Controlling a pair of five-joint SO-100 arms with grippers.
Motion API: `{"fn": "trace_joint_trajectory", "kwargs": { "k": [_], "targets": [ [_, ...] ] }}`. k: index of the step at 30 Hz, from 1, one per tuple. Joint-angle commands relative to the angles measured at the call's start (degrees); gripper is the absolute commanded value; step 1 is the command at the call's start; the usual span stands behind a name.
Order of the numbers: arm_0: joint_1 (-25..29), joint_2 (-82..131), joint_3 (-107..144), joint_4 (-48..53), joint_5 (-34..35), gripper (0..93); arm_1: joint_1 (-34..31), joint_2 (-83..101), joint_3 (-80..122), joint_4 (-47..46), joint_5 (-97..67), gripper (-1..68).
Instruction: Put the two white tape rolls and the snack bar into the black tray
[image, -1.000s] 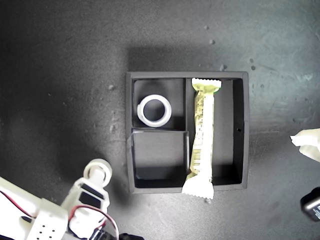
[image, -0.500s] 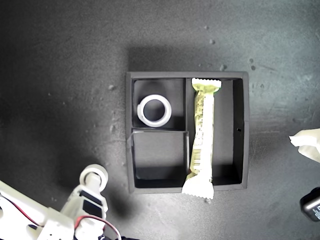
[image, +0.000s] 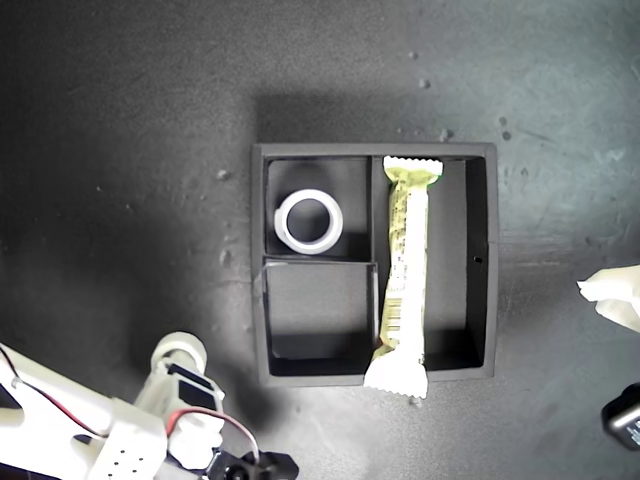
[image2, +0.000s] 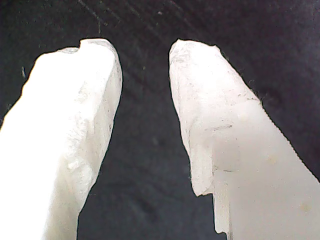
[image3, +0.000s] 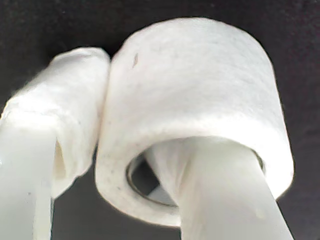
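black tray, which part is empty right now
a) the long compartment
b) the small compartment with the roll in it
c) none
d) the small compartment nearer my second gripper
d: in the exterior view the black tray has a tape roll in one small compartment and the snack bar in the long one; the other small compartment is bare.

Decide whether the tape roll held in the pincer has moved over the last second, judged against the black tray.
Yes. The held tape roll has moved away from the black tray, towards the exterior view's bottom-left corner.

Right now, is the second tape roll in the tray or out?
Out. My second gripper holds the tape roll outside the black tray, off the exterior view's lower left.
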Motion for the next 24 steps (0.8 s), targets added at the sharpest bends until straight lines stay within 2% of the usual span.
{"fn": "trace_joint_trajectory", "kwargs": {
  "k": [1,5,10,16,24],
  "targets": [
    [-0.97,7.03,-1.85,5.19,0.35,0.0,-0.62,0.97,0.00,-0.79,0.35,6.2],
    [-3.60,14.41,-5.89,11.07,5.89,0.0,-0.53,0.97,0.79,-1.85,0.44,6.0],
    [-9.49,15.64,-18.46,13.18,17.49,0.0,-0.26,0.97,1.93,-4.13,0.44,5.9],
    [-14.06,-6.42,-59.50,18.63,28.30,0.0,0.18,1.05,3.52,-6.94,1.23,5.4],
    [-15.47,-17.49,-67.32,18.63,28.30,0.0,0.70,1.49,6.77,-10.55,2.81,5.0]
  ]
}}
